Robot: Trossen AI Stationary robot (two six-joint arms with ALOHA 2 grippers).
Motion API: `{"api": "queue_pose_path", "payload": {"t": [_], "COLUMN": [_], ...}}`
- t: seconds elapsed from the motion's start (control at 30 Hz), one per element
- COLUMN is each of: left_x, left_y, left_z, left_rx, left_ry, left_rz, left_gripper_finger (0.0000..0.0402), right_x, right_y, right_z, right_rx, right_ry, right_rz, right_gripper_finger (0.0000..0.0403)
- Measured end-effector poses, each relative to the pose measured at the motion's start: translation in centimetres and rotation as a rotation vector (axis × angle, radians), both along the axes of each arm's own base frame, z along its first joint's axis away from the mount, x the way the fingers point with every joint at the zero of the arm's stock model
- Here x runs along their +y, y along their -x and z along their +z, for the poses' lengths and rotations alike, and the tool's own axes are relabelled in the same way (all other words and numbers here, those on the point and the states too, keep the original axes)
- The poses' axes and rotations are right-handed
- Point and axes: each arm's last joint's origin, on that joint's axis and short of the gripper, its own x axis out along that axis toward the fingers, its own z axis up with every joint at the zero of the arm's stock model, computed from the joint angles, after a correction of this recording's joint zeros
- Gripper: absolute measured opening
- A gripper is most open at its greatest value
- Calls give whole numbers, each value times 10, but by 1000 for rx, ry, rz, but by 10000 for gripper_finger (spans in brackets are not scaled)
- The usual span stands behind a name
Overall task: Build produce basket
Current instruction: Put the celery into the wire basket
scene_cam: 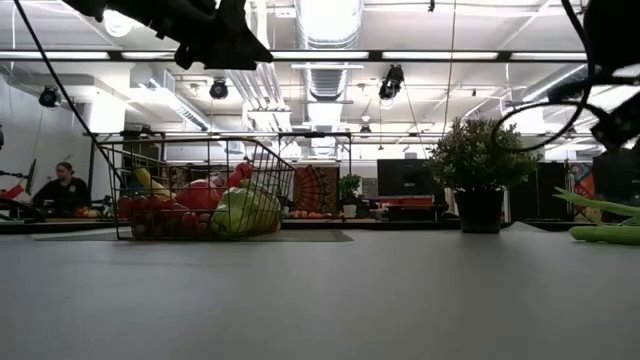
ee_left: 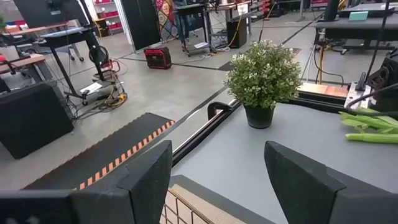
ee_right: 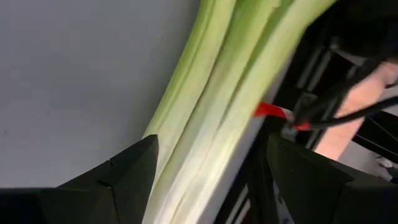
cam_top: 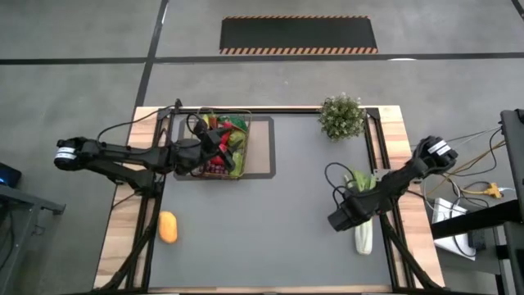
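The dark wire basket (cam_top: 247, 156) stands on the tan mat (cam_top: 262, 147) at the far left, filled with red, green and yellow produce (scene_cam: 240, 212). My left gripper (ee_left: 217, 162) hovers open above the basket with nothing between its fingers. A long green-white leek (cam_top: 364, 236) lies flat on the table at the right. My right gripper (ee_right: 213, 140) hangs open over the leek's middle, pointing steeply down, one finger on either side of the stalk (ee_right: 211, 93) and clear of it. An orange fruit (cam_top: 168, 227) lies near the table's left front.
A bushy potted plant (cam_top: 342, 115) stands at the far right, beyond the leek. Black rails run along the table's left, right and far edges. Cables trail from my right arm near the leek's leafy end (cam_top: 360, 182). The grey table's middle (cam_top: 270, 229) is bare.
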Motion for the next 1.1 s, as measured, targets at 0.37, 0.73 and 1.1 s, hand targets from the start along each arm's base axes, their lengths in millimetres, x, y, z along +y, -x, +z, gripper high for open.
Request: {"api": "queue_pose_path", "payload": {"t": [0.37,0.73,1.1], "left_x": [0,-22,-81], "left_y": [0,0,5], "left_z": [-1,-14,-29], "left_rx": [4,-26,-162], "left_ry": [0,26,58], "left_rz": [0,-100,-432], "left_gripper_finger": [238,237,238], "right_x": [0,-1,9], "right_y": [0,-4,-59], "right_z": [-30,-27,13], "right_rx": [-18,-98,-937], "right_ry": [-28,-38,24], "right_rz": [31,227,1007], "right_gripper_finger": [268,104,36]}}
